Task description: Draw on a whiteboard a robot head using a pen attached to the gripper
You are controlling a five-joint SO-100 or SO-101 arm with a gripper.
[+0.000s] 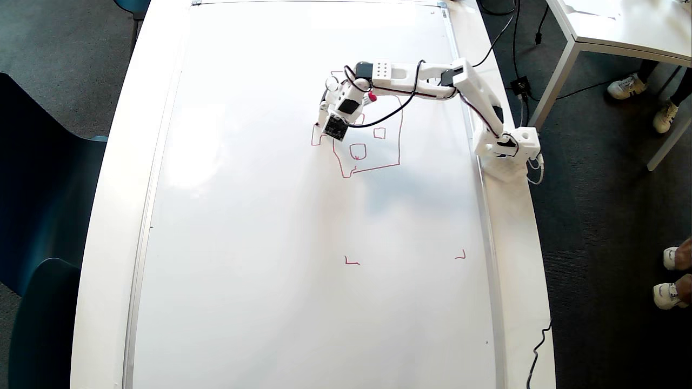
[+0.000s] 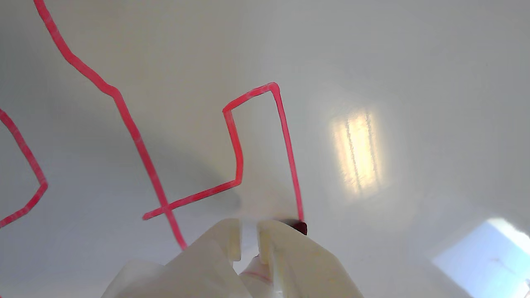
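The arm is reaching out over the whiteboard (image 1: 281, 216), which is lying flat and covering nearly all of the white worktop (image 1: 116, 178), and the gripper (image 1: 327, 114) is hanging over the upper-left part of the red robot head (image 1: 373, 146) drawing in the overhead view. In that view the head outline and at least two small inner squares are already on the board, while the arm is hiding the upper-left portion.

In the wrist view the gripper (image 2: 248, 238) is pointing down at the board with the pen (image 2: 299, 227) showing only as a dark red tip just beside the right-hand white finger, right at the lower end of a long red stroke. That stroke is forming the right side of a small box (image 2: 256, 136) joined by a short line to the head's outline, and the box's bottom side is not yet drawn. So the step in hand is judged to be the closing of this side box, late in the drawing.

The jaws are standing close together with a narrow slot between them; the pen seems fixed alongside rather than pinched, and they are clamping nothing.

The next move calls for keeping the tip pressed evenly on the glossy surface and dragging it leftwards in the wrist view to meet the short connecting line, without skidding or lifting early.
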